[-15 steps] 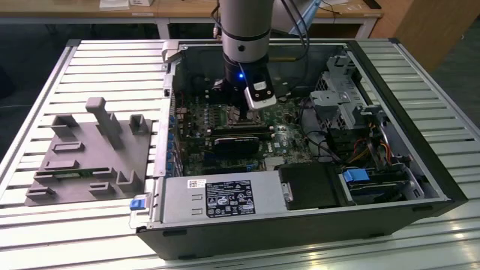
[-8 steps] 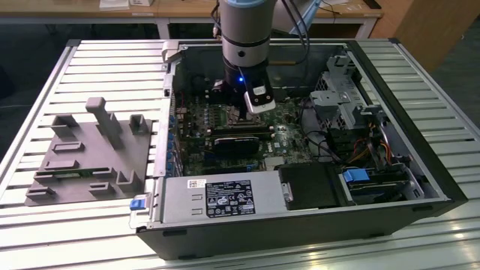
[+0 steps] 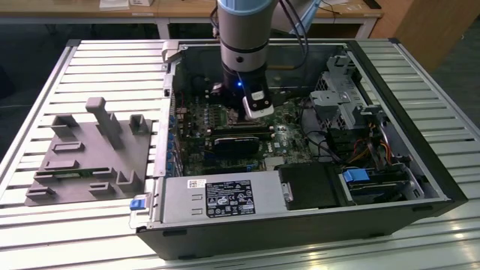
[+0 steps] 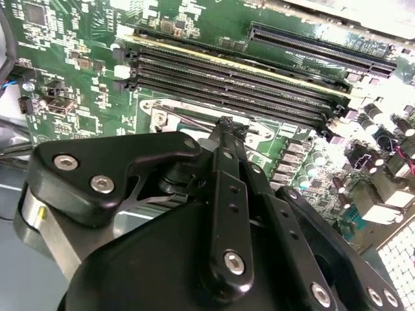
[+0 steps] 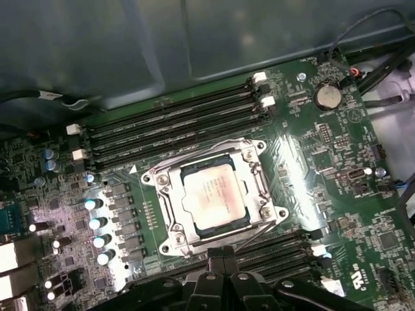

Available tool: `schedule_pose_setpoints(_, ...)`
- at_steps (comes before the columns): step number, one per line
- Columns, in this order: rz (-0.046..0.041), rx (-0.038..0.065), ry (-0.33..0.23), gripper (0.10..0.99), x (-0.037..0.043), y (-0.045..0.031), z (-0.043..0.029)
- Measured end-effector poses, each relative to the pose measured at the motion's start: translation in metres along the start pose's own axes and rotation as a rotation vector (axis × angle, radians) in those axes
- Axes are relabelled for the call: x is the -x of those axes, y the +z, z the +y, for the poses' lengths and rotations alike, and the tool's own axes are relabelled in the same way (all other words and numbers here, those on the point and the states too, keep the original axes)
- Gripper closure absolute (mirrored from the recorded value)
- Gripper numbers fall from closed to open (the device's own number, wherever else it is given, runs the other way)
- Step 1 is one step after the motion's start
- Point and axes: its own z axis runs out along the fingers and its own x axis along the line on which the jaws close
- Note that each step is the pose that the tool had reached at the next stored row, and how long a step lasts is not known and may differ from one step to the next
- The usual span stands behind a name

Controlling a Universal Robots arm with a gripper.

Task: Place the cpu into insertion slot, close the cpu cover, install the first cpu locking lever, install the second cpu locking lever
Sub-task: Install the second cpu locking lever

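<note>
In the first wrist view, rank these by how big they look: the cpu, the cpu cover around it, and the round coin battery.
Largest to smallest in the first wrist view:
1. cpu cover, the silvery frame down around the chip
2. cpu, sitting inside the frame's window
3. coin battery, clearly the smallest
All three lie on the same board, so the order looks reliable.

Single arm [image 3: 241, 34] descends vertically from above in exterior view, grey-and-black wrist section pointing straight down, blue light lit on its lower end. White camera module [image 3: 257, 105] clipped to wrist side. Gripper [image 4: 228, 126] black, linkage-type, screws along links; in second wrist view fingers [image 4: 224, 139] drawn together to narrow tip, nothing between them.
</note>
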Motion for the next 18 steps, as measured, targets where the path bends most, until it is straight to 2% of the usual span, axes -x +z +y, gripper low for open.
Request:
schedule_pose_setpoints(7,0.0058,0.018,0.001,0.984,-0.0025,0.0045,-0.0067)
schedule_pose_setpoints(14,0.0159,0.050,0.003,0.984,-0.0031,0.0061,-0.0159)
schedule_pose_setpoints(18,0.0199,0.062,0.004,0.984,-0.0066,0.0084,-0.0193)
